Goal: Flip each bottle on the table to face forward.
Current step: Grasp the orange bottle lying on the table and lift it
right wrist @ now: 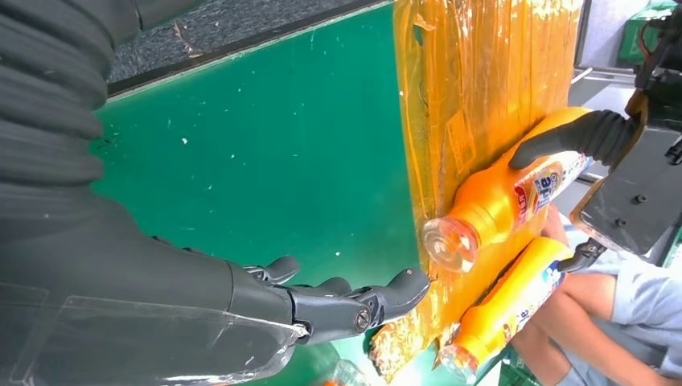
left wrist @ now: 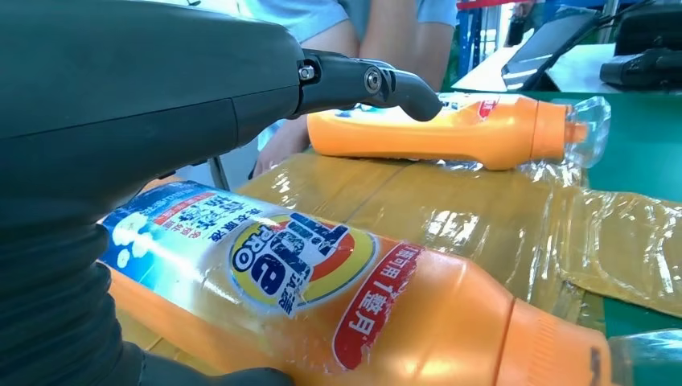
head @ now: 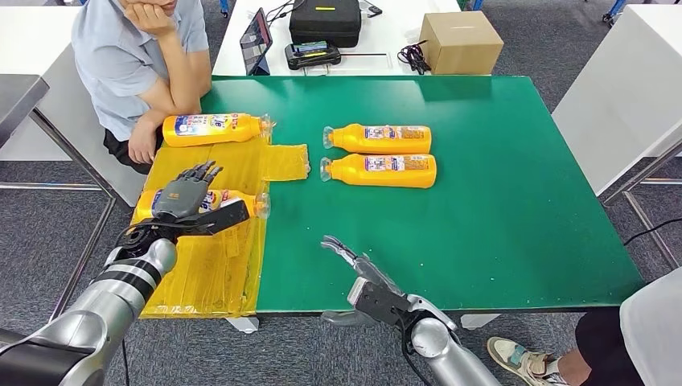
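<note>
Table (head: 499, 209): green top, with a yellow sheet (head: 217, 265) covering its left edge strip as the staging zone for turned bottles.

Person (head: 137, 56) sits at the far-left corner, forearm resting by the sheet, likely there to feed or reset bottles.

Left hand (head: 186, 197) hovers over the near bottle (head: 241, 201) on the sheet, palm clear of the body, fingers spread above it and thumb reaching along the near side. The left wrist view shows the label facing up under the palm. Looks like an open hand clear of the bottle, not holding it.

Right hand (head: 354, 269) hovers above the near edge, middle of the table, fingers spread, holding nothing. Probably parked clear so the left arm can work.

Far bottle (head: 213, 129) lies on the sheet near the far-left corner, cap pointing toward table centre, label up.

Two bottles (head: 378, 138) (head: 380, 170) lie side by side on bare green at table centre toward the far edge, caps pointing left, labels up. Neat pairing suggests they're the set still to turn, though that's a guess.

Judgement: step in hand is the near bottle; one of the two on bare green next.
</note>
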You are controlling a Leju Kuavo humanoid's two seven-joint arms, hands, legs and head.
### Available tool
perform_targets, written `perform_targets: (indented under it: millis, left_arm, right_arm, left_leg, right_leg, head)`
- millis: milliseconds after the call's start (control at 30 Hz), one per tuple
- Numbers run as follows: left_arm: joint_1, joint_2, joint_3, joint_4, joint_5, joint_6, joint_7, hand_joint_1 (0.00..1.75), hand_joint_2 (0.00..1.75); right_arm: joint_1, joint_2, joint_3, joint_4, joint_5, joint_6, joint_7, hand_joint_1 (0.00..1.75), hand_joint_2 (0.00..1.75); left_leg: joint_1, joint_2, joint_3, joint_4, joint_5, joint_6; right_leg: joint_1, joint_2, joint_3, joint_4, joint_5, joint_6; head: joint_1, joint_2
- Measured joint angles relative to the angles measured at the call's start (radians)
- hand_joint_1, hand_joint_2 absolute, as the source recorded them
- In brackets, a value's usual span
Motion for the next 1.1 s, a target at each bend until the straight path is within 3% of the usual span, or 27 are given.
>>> perform_targets:
  millis: [133, 267, 467, 733, 900, 1100]
  left_arm:
    - [0.055, -0.001, 0.003, -0.090, 0.125, -0.022, -0.070, 0.00, 1.75]
    - [0.209, -0.002, 0.012, -0.333, 0.411, -0.135, -0.153, 0.00, 1.75]
    - [0.417, -0.004, 0.010, -0.668, 0.696, -0.291, -0.217, 0.00, 1.75]
    - [0.527, -0.009, 0.010, -0.872, 0.830, -0.350, -0.251, 0.00, 1.75]
    - [0.594, -0.037, 0.010, -0.952, 0.892, -0.300, -0.271, 0.00, 1.75]
    - [0.684, -0.086, 0.003, -1.026, 0.894, -0.186, -0.289, 0.00, 1.75]
  right_arm:
    - [0.017, 0.000, -0.009, -0.008, 0.003, -0.013, -0.001, 0.00, 1.75]
    - [0.068, -0.005, -0.038, -0.060, 0.018, -0.027, -0.002, 0.00, 0.00]
    - [0.130, -0.020, -0.079, -0.130, 0.036, -0.030, -0.002, 0.00, 0.00]
    - [0.161, -0.031, -0.104, -0.180, 0.022, -0.030, 0.002, 0.00, 0.00]
    - [0.206, -0.009, -0.168, -0.234, -0.082, -0.063, 0.028, 0.00, 0.00]
    - [0.286, 0.027, -0.257, -0.336, -0.044, -0.235, 0.064, 0.00, 0.00]
  left_leg:
    - [0.000, 0.000, 0.000, 0.000, 0.000, 0.000]
    - [0.000, 0.000, 0.000, 0.000, -0.001, -0.001]
    - [0.000, 0.001, -0.001, 0.000, -0.003, -0.001]
    - [0.000, 0.001, 0.000, 0.000, -0.002, -0.001]
    - [0.000, 0.000, 0.000, 0.000, -0.002, -0.001]
    - [0.000, 0.000, -0.001, 0.000, -0.003, 0.000]
  right_leg:
    - [0.000, 0.000, 0.000, 0.000, 0.000, 0.000]
    - [0.000, 0.000, -0.001, 0.000, -0.001, 0.000]
    - [0.000, 0.000, -0.002, -0.001, -0.001, 0.000]
    - [0.000, 0.000, -0.001, -0.001, -0.001, 0.000]
    - [0.000, 0.000, -0.001, -0.001, -0.001, 0.000]
    - [0.000, 0.000, -0.002, -0.001, -0.001, 0.000]
  head:
    - [0.000, 0.000]
    - [0.000, 0.000]
    - [0.000, 0.000]
    - [0.000, 0.000]
    - [0.000, 0.000]
    - [0.000, 0.000]
